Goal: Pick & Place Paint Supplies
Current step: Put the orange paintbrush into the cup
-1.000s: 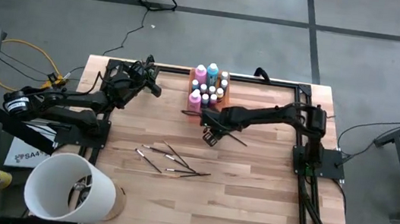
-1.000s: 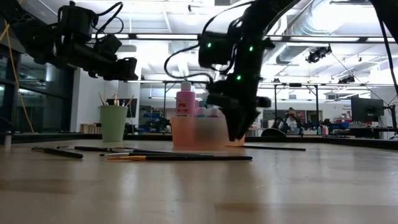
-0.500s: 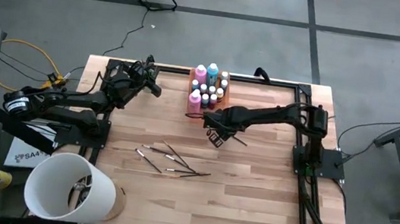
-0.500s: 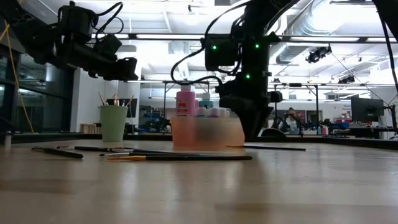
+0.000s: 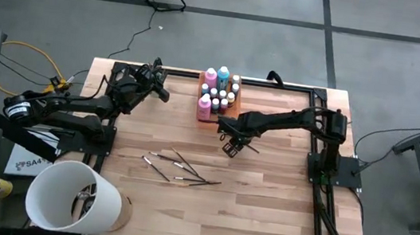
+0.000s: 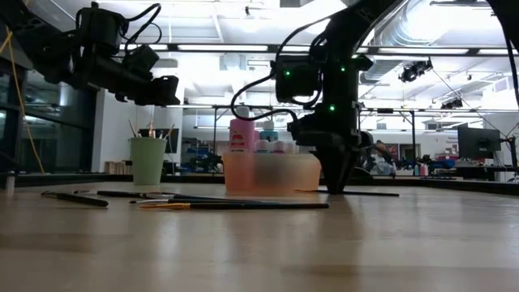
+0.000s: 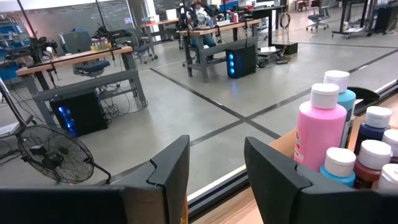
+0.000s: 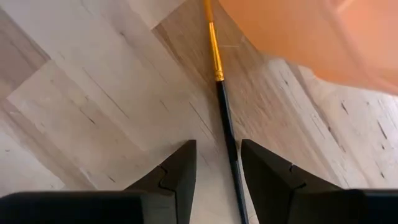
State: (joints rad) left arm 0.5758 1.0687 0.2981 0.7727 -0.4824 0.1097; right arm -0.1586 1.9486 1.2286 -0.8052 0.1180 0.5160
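Note:
My right gripper (image 5: 232,146) is down at the table just right of the orange tray (image 5: 202,77), open. Its fingers stand on either side of a thin brush (image 8: 225,118) with a gold ferrule and dark handle, which lies flat on the wood (image 5: 249,146). Pink, teal and small dark pale-capped bottles (image 5: 217,93) stand in the tray. Several more brushes (image 5: 183,170) lie loose nearer the table's middle. My left gripper (image 5: 161,89) waits open, raised near the far-left corner, with the pink bottle (image 7: 320,130) ahead of it.
A pale cup (image 5: 72,197) holding brushes stands at the far-left corner; in the low view it shows as a mint-green cup (image 6: 147,160). The tray wall (image 8: 311,37) is close beside my right gripper. Bare wood lies toward the near and right edges.
My right gripper has moved a little toward the table's right edge, away from the tray's near corner, and has come down to the table with the brush between its fingers. The brush has not moved.

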